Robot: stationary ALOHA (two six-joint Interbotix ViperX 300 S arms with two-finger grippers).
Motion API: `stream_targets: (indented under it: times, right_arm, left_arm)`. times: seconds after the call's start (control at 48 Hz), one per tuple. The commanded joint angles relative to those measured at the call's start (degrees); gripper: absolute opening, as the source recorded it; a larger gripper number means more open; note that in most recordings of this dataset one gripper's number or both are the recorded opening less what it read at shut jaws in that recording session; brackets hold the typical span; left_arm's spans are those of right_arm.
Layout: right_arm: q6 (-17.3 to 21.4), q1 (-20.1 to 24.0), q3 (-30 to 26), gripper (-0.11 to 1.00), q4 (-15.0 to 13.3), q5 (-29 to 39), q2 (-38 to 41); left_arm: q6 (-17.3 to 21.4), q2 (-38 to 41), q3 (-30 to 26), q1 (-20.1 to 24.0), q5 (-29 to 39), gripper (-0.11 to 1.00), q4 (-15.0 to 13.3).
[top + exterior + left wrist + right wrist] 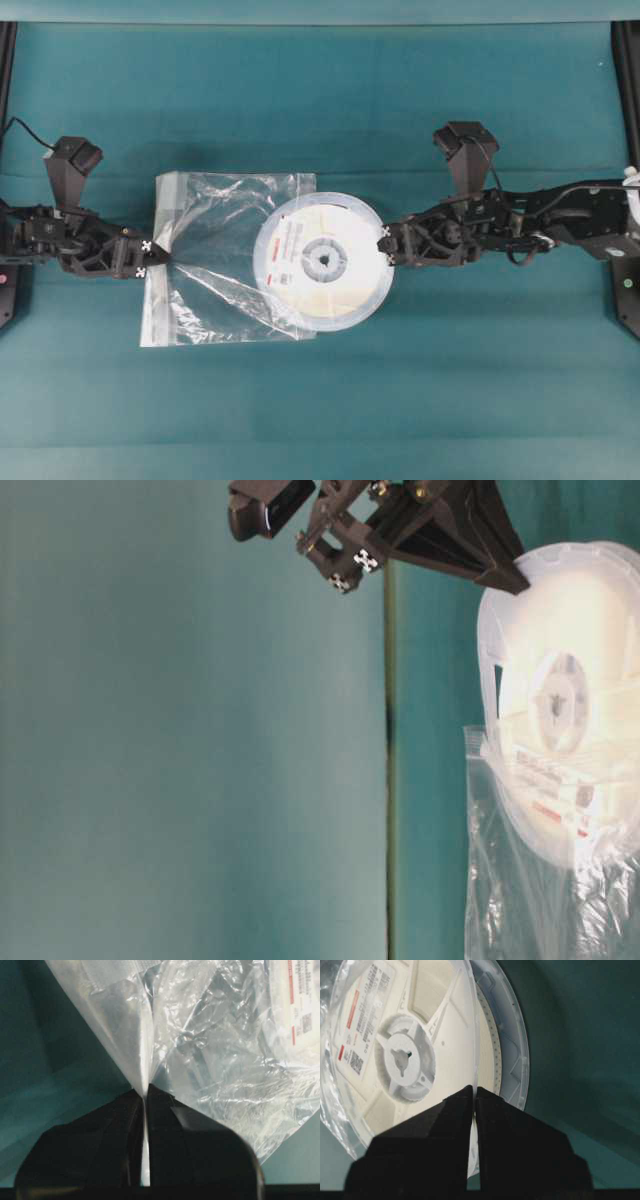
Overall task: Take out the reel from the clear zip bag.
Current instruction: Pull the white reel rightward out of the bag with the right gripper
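Now, on your far left, your left gripper [160, 257] has its jaws pinched tight on the left edge of the clear zip bag [215, 220], with the film bunched into a pleat between the fingertips, as your left wrist view shows [145, 1091]. From that pinch the bag spreads rightward over the teal table [320, 400], crinkled and transparent, its whitish strip along the left side. Further right, the reel [325, 262] sits partly out of the bag's right-hand mouth: its left part lies under the plastic, its right part is bare. You can see its white label with the red stripe [357, 1015] and the grey hub [324, 262]. On the right, your right gripper [386, 246] is closed on the reel's right rim, the flange clamped between the fingers
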Motion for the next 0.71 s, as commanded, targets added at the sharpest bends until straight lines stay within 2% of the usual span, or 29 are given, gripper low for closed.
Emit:
stream_targets:
  times: [0.0,0.687]
  right_arm:
    - [0.4,-0.2,0.3,0.05,0.1,-0.2,-1.7]
    - [0.4,-1.2,6.9,0.05,0.5,-0.1,-7.6]
  left_arm:
    - [0.1,-0.3,-0.5,0.1,-0.2,0.01,0.1]
    - [0.2,-0.2,-0.6,0.1,-0.2,0.01,0.1]
